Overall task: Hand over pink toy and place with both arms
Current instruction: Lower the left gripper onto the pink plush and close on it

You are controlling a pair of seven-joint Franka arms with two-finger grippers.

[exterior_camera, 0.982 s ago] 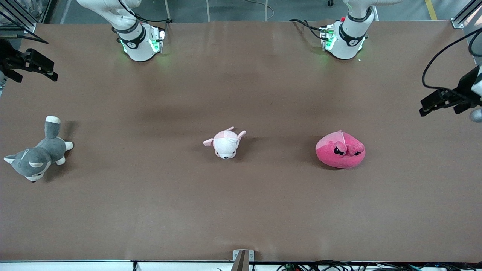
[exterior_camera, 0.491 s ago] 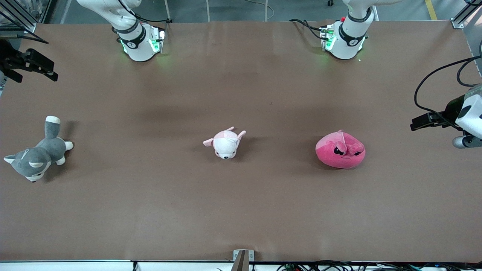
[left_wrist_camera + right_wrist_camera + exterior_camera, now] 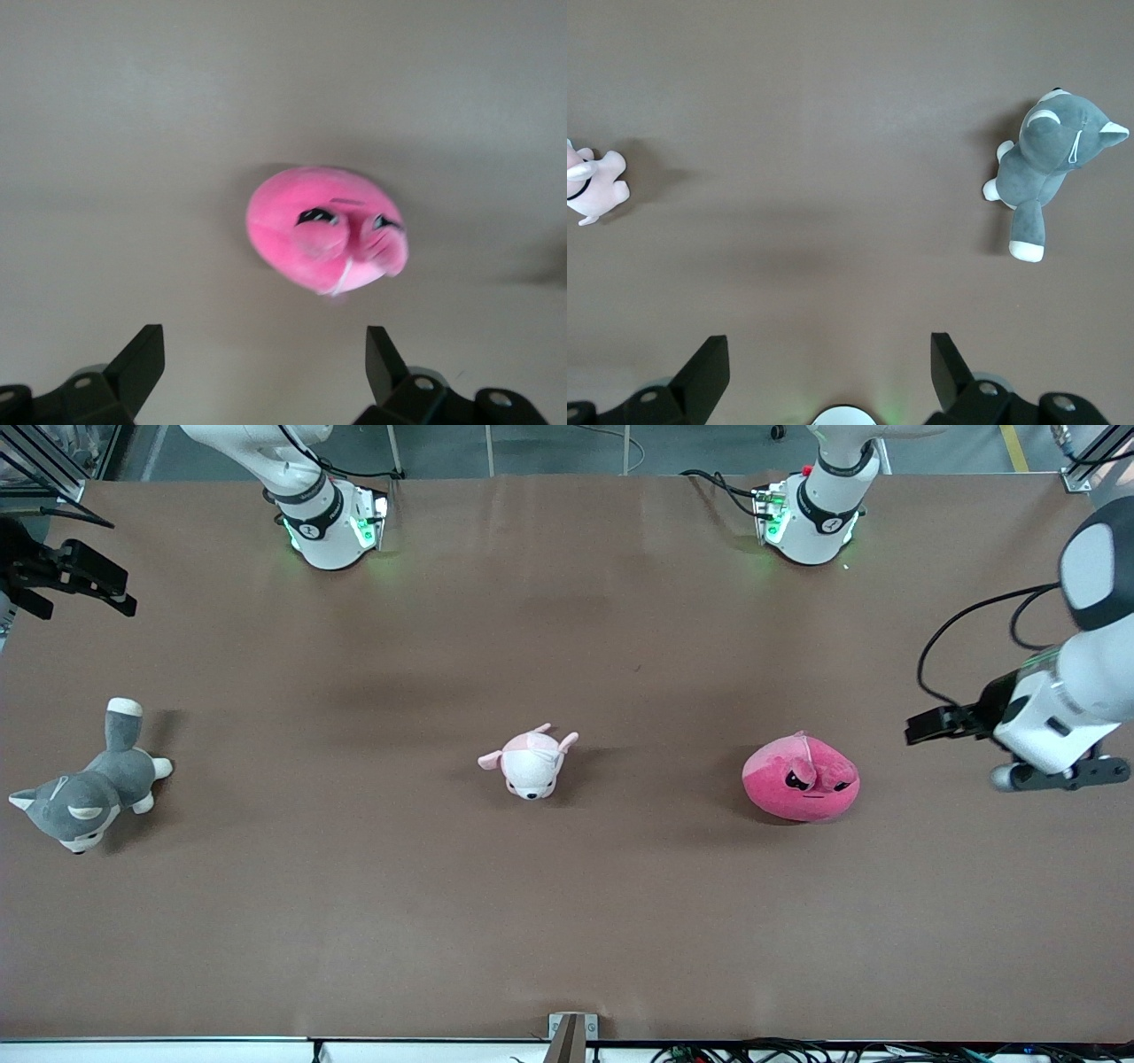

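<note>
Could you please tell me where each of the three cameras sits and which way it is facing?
Front view: high across the table, facing both arm bases; shows left gripper, right gripper, pink toy, puppy plush, husky plush.
Left wrist view: looks down at the pink toy past its open fingertips.
Right wrist view: looks down at husky and puppy; open fingertips show.
Shared: front and left wrist views both show the pink toy.

hot-pink toy, black eyes; pale pink-white puppy; grey-white husky; brown table.
</note>
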